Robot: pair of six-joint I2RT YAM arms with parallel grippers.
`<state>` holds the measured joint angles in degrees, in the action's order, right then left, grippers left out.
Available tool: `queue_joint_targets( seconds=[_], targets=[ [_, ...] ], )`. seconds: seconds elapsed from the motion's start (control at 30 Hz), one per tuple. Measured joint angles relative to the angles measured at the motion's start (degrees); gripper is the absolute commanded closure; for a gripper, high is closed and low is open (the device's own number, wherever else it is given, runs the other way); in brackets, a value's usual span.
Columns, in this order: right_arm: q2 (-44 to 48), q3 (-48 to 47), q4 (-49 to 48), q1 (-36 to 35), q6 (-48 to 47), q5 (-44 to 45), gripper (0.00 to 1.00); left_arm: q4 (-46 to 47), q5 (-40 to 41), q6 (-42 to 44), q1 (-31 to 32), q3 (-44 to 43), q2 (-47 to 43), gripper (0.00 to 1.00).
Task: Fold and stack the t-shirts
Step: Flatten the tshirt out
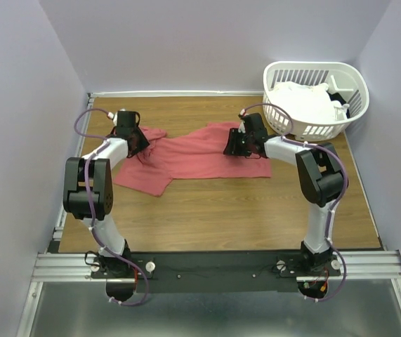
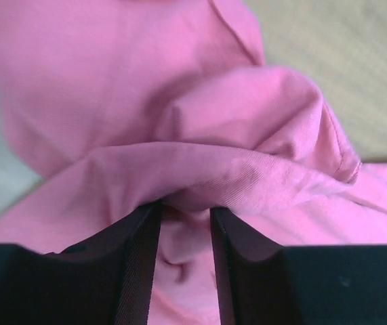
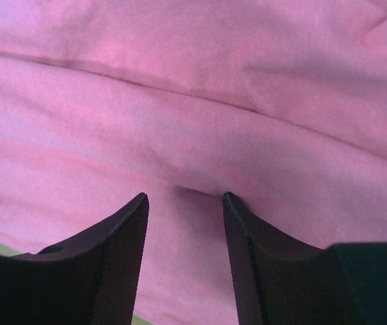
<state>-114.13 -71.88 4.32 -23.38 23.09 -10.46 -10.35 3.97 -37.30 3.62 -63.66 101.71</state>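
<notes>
Contents of table (image 1: pixel 221 210), as recorded.

1. Red shirt (image 1: pixel 200 156). One piece, no print. It lay crumpled across the far middle of the table, and its long edge ran left to right. The left part was bunched, with one flap reaching nearer. The right part lay flatter.

2. White shirts (image 1: pixel 304 102). They were heaped loose inside the basket (image 1: pixel 319 130), and the count could not be told.

3. Basket. White slatted plastic. It stood at the far right corner, well apart from the red shirt's left end and just right of its right end.

4. Left gripper (image 1: pixel 135 140). It was down on the bunched left end of the red shirt. The jaws stood narrow, and a raised fold of red cloth lay between the fingers (image 2: pixel 135 271).

5. Right gripper (image 1: pixel 237 144). It was on the red shirt's right part, beside the basket. The jaws stood partway apart, and red cloth filled the gap between the fingers (image 3: pixel 122 264). The cloth was not clamped.
</notes>
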Motion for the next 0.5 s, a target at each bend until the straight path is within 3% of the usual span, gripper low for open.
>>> queue_joint_targets(
  seconds=[0.2,0.3,0.5],
  targets=[
    [-0.17,-1.88,0.28,1.09,-0.79,1.29,0.3,0.59,-0.57,3.65,-1.62,-1.97,-1.68,0.23],
    [2.1,-1.01,0.48,1.22,-0.98,-0.26,0.26,-0.37,1.33,5.01,-1.55,1.44,-7.54,0.15],
    [13.07,6.86,2.19,1.2,-1.31,-4.22,0.23,-5.31,11.06,8.28,-1.44,7.37,-17.77,0.15]
  ],
)
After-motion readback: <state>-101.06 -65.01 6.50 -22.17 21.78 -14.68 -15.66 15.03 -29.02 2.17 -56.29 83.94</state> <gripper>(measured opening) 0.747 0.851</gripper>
